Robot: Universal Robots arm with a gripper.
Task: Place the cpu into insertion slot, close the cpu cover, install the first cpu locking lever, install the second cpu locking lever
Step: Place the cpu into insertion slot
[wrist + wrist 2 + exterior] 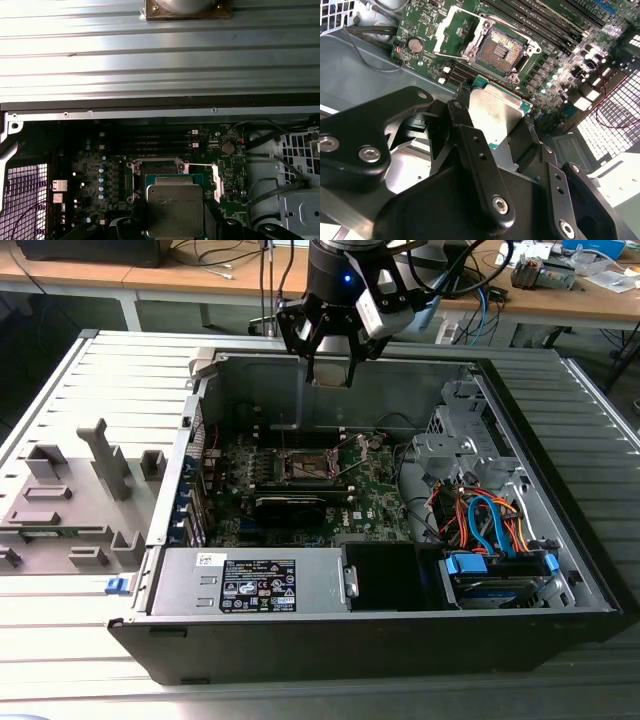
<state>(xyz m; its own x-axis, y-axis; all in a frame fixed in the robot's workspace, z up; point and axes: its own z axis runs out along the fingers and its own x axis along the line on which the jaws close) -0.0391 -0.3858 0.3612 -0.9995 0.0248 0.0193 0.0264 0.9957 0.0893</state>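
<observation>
Over the far part of an open black desktop computer case [400, 630] that lies on its side on a ridged grey metal worktop [60, 640], the arm's black jaws hang just above the case's far wall. They are clamped on the cpu [497, 117], a small flat square chip with a silvery-grey metal top and a thin green edge. In both wrist views the chip [175, 210] is pinched by two opposite sides, with its metal top turned toward the cameras. It is held clear above the green circuit board [375, 495] and touches nothing but the jaws. The insertion slot [501, 50], a square socket with a dark centre and a metal rim, sits on that board near the middle of the case [308, 465]. It is bare, its field of contacts exposed, and in the first wrist view the chip partly covers it [157, 167]. The cpu cover [441, 39], a thin silvery metal frame with a large window, is swung open and stands just beside the slot. Toward the near wall of the case lies a long silver metal power supply box [250, 580]. At the exterior view's right a bundle of blue and orange cables [490, 520] runs into the drive bay. On the worktop at the exterior view's left, close beside the case, stands a grey moulded fixture with upright posts [75, 490].
</observation>
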